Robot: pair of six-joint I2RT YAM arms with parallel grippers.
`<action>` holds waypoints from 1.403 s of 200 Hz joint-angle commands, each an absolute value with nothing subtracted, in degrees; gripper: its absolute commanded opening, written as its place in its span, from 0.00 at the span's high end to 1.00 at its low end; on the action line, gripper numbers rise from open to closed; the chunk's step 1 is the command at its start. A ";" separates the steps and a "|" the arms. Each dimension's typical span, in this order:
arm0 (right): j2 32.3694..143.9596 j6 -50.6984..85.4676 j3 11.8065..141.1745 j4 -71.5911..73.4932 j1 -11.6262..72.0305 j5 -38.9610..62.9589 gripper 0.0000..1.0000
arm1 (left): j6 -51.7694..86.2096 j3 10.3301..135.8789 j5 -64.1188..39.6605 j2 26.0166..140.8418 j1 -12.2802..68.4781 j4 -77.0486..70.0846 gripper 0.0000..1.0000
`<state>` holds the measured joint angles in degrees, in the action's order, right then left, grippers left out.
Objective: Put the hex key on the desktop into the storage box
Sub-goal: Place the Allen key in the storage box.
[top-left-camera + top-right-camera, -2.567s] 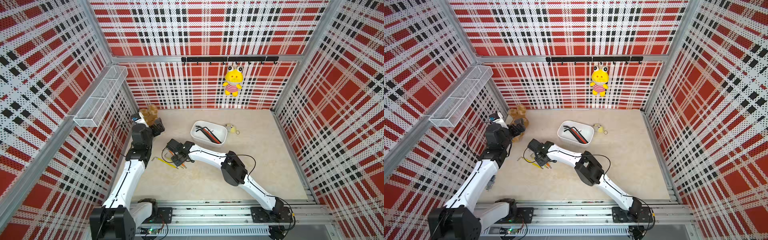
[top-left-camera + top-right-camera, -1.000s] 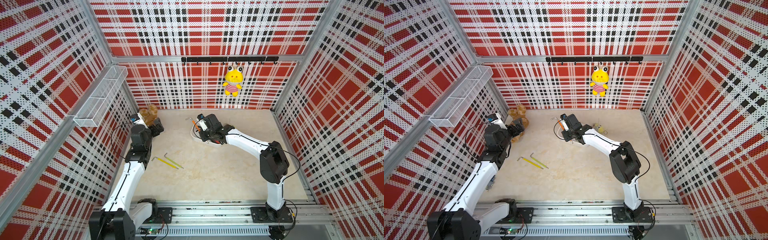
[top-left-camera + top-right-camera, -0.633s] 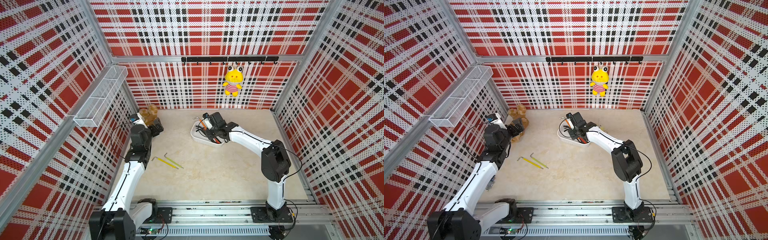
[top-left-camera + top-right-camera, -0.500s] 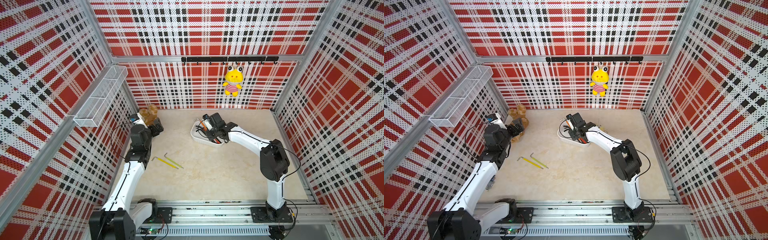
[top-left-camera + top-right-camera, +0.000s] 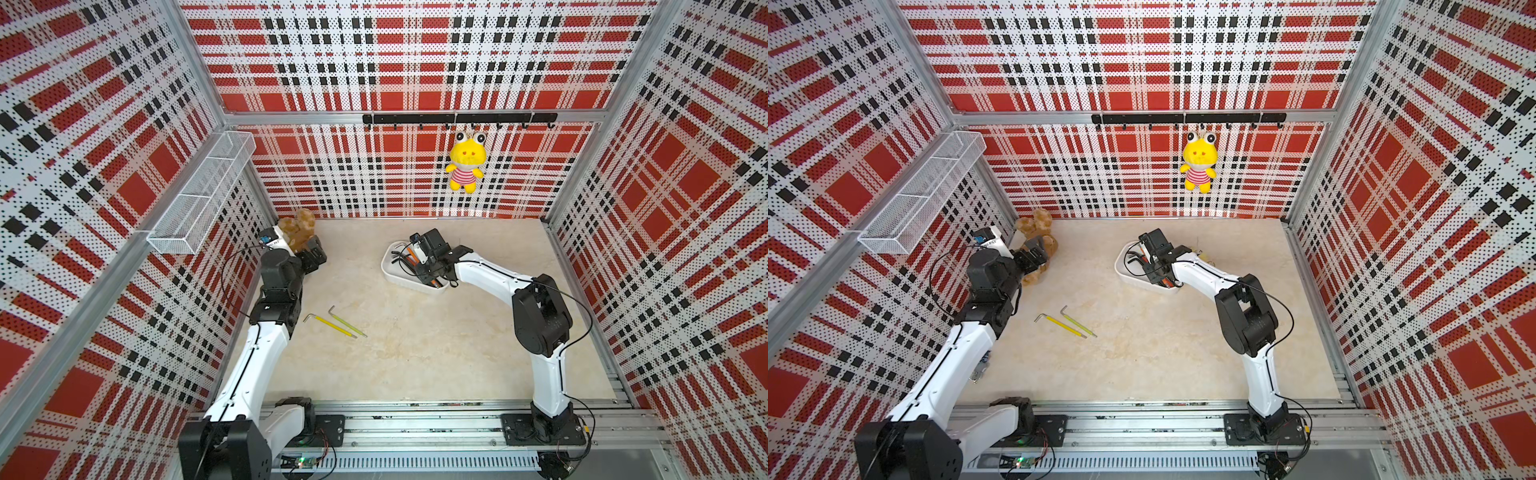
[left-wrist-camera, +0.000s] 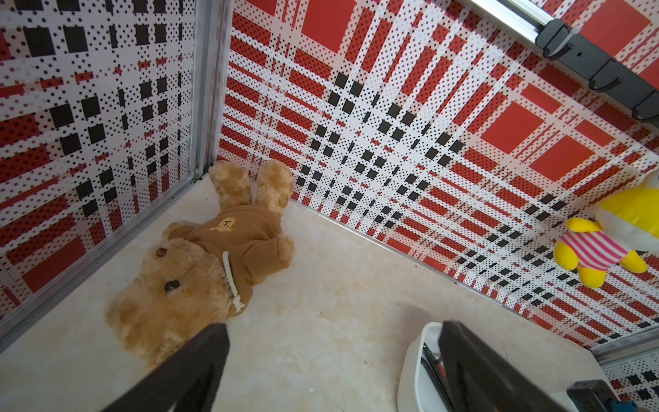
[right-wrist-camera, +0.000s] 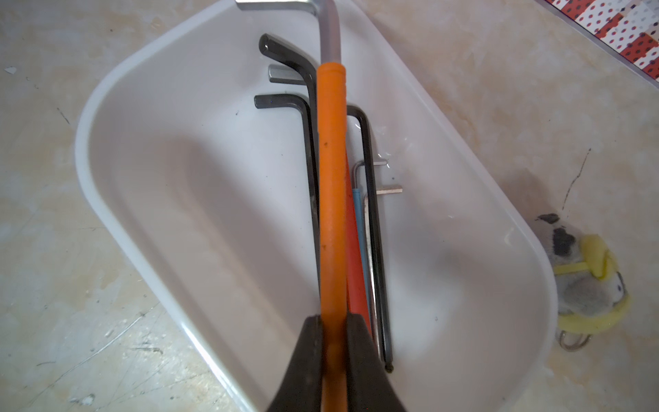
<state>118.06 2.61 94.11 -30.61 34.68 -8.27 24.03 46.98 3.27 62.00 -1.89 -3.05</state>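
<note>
Hex key, orange-sleeved (image 7: 331, 178), pinched along its straight shaft between the pressed-in jaws of the right gripper (image 7: 333, 323) and held lengthwise over the storage box (image 7: 85, 142), above the black, red and blue keys (image 7: 309, 160) lying inside. Its bent steel end appears to overhang 1 end rim. A good release would first draw the key back along the box's long axis, lower it close to the pile, then part the jaws. The left gripper (image 6: 330, 330) hovers spread and empty near the plush bear (image 6: 199, 264). 2 yellow-sleeved keys (image 5: 332, 326) lie on the desktop (image 5: 436, 353).
</note>
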 commanded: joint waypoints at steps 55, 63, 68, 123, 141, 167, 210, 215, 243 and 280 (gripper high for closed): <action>121.86 0.86 95.67 -32.23 34.28 -10.30 1.00 | 24.17 46.67 2.90 61.87 -2.45 -4.40 0.01; 122.28 0.70 96.16 -32.52 34.28 -10.20 1.00 | 24.21 46.66 2.88 61.87 -2.42 -4.39 0.01; 122.62 0.50 96.65 -32.76 34.28 -10.16 1.00 | 24.17 46.61 2.96 61.87 -2.42 -4.39 0.01; 124.57 -1.15 100.64 -33.79 34.08 -11.25 1.00 | 24.26 46.58 2.90 61.96 -2.46 -4.39 0.01; 125.45 -1.69 101.78 -34.36 33.84 -11.25 1.00 | 24.28 46.55 2.97 61.96 -2.46 -4.39 0.01; 126.46 -1.98 102.48 -34.45 33.67 -11.18 1.00 | 24.26 46.51 2.96 61.83 -2.46 -4.44 0.01; 126.94 -1.16 100.53 -33.19 33.57 -10.59 1.00 | 24.26 46.47 3.03 61.76 -2.42 -4.41 0.01; 126.96 -1.21 100.29 -33.06 33.57 -10.55 1.00 | 24.26 46.47 3.07 61.87 -2.50 -4.40 0.01; 127.44 -0.79 99.49 -32.88 33.57 -10.34 1.00 | 24.26 46.48 3.08 61.83 -2.43 -4.42 0.01; 127.97 -0.01 98.71 -32.17 33.53 -9.76 1.00 | 24.26 46.41 3.00 61.77 -2.46 -4.39 0.01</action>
<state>126.67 -0.97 99.37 -32.99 34.00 -10.15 24.10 46.98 3.27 62.00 -1.91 -3.07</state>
